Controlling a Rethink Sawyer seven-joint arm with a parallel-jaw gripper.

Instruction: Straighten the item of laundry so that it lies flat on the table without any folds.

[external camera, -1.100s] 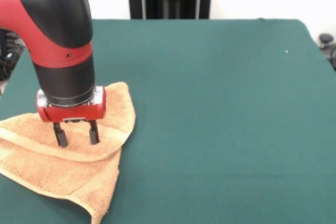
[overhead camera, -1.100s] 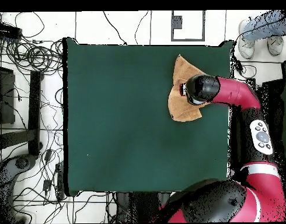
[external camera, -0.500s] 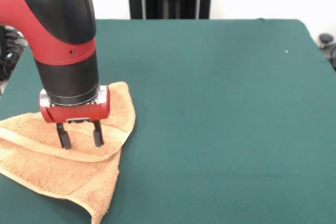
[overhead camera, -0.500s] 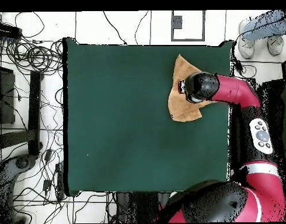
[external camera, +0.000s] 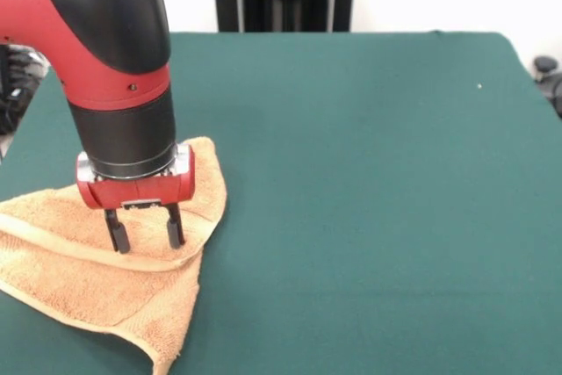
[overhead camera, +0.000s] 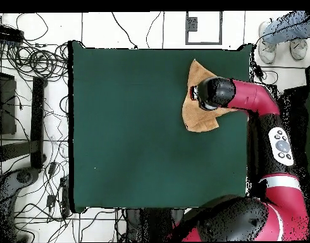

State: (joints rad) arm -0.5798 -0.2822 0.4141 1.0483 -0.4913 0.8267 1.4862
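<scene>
Meanwhile the pincer (external camera: 147, 236) has slid a little toward the towel's (external camera: 97, 283) folded edge over the last second, rising slightly, its two fingers spread and empty above the upper flap. The towel has not moved: it lies folded over itself near one corner of the tabletop (external camera: 369, 182), one layer doubled across the other. The overhead view shows the arm (overhead camera: 243, 98) covering part of the cloth. This looks like lining up for a grasp; unfolding has not begun.
</scene>
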